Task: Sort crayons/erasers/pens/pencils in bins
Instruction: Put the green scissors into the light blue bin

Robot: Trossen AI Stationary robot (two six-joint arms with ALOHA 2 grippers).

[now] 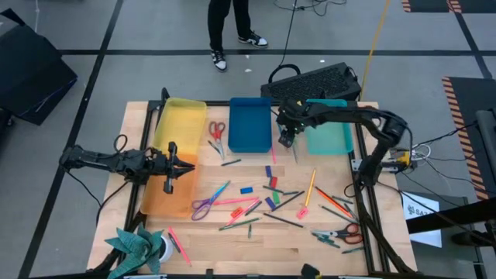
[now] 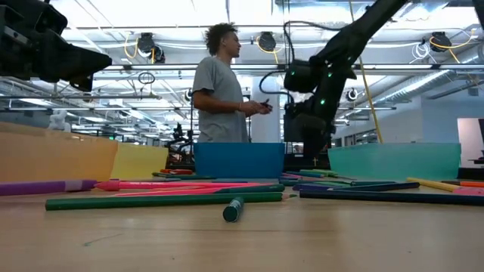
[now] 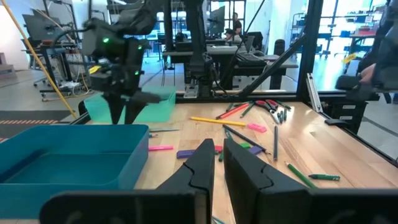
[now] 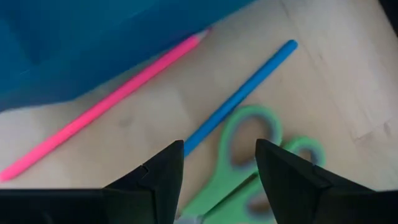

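Observation:
Four bins stand along the far and left side: yellow (image 1: 182, 116), orange (image 1: 167, 190), blue (image 1: 249, 124) and teal (image 1: 329, 136). Pencils, pens and crayons lie loose mid-table with small erasers, one blue (image 1: 246, 189), one purple (image 1: 268, 170). My right gripper (image 1: 287, 142) hangs open between the blue and teal bins, fingers pointing down. Below its fingers (image 4: 219, 155) lie a blue pencil (image 4: 242, 93), a pink pencil (image 4: 106, 112) and green scissors (image 4: 249, 168). My left gripper (image 1: 184, 164) hovers over the yellow and orange bins, shut (image 3: 217, 158) on nothing.
A large black textured object sits beyond the teal bin. Red scissors (image 1: 217, 130) lie beside the blue bin, purple scissors (image 1: 205, 205) near the orange bin, more scissors (image 1: 341, 232) at the near right. A green patterned object (image 1: 139, 244) lies near left. A person (image 1: 229, 31) stands past the far edge.

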